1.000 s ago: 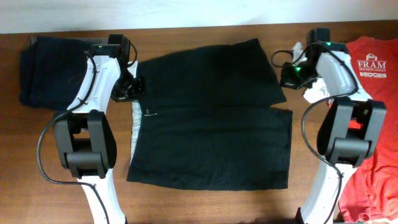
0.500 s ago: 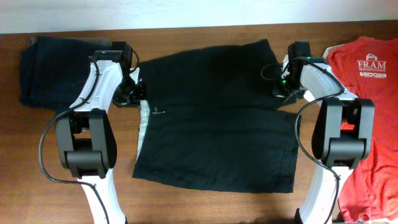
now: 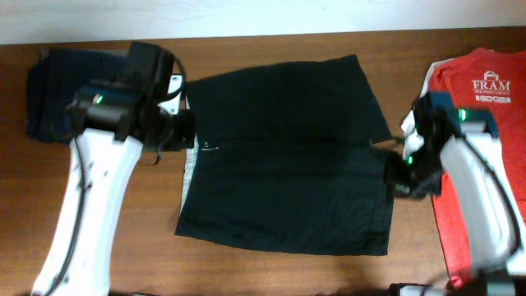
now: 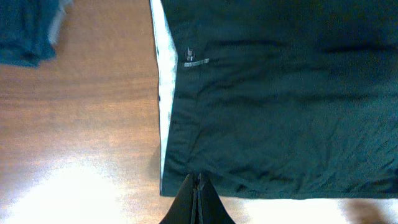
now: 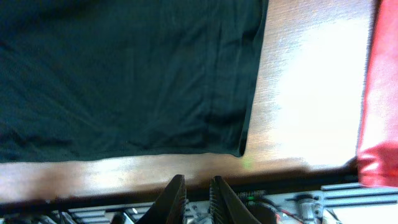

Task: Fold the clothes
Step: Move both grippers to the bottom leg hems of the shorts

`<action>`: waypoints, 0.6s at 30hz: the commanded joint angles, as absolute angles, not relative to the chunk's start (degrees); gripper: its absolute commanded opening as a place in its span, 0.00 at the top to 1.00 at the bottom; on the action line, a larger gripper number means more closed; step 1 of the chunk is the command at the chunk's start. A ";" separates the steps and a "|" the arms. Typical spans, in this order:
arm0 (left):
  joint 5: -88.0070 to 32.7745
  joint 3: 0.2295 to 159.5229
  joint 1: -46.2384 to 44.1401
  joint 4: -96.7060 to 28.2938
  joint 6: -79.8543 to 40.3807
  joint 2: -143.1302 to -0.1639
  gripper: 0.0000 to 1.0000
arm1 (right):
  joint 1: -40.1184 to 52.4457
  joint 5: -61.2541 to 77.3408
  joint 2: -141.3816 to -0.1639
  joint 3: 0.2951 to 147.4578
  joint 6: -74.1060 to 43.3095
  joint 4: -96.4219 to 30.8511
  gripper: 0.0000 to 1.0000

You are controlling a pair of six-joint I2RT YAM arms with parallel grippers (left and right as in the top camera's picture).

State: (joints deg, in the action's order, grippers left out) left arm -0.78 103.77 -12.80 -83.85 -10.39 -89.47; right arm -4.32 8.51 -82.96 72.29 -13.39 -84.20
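The black shorts (image 3: 288, 156) lie spread flat on the wooden table, with the pale grey-white band (image 3: 191, 168) along their left edge. My left gripper (image 3: 182, 131) hovers raised over the upper left edge. In the left wrist view its fingers (image 4: 198, 179) are shut and empty above the shorts (image 4: 280, 93) and the band (image 4: 165, 93). My right gripper (image 3: 394, 174) hovers at the right edge. In the right wrist view its fingers (image 5: 196, 182) are slightly apart and empty, off the hem of the shorts (image 5: 124, 74).
A red T-shirt (image 3: 485, 90) with white "FRAM" print lies at the right edge of the table (image 3: 107, 247) and shows in the right wrist view (image 5: 378, 112). Dark navy folded clothes (image 3: 49, 90) lie at the back left and show in the left wrist view (image 4: 25, 31).
Both grippers have left the shorts' far corners and risen. The right arm has swung toward the front along the right edge. The shorts shifted slightly right, then stayed flat.
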 commanded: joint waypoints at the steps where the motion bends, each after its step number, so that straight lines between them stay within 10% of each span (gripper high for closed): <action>1: 0.05 98.56 -13.08 -83.31 -12.23 -82.70 0.99 | -4.51 10.63 -73.45 64.47 -17.10 -84.84 0.77; 10: -1.67 62.96 -13.08 -61.32 -17.54 -82.43 0.83 | -4.51 14.04 -68.79 39.70 -30.33 -75.64 0.43; 13: -1.67 62.92 -13.08 -60.88 -17.54 -82.43 0.49 | -4.51 14.39 -68.99 36.82 -33.15 -71.64 0.43; 18: -1.69 62.92 -13.08 -61.01 -17.54 -82.43 0.49 | -4.51 9.41 -68.99 36.58 -42.37 -68.05 0.46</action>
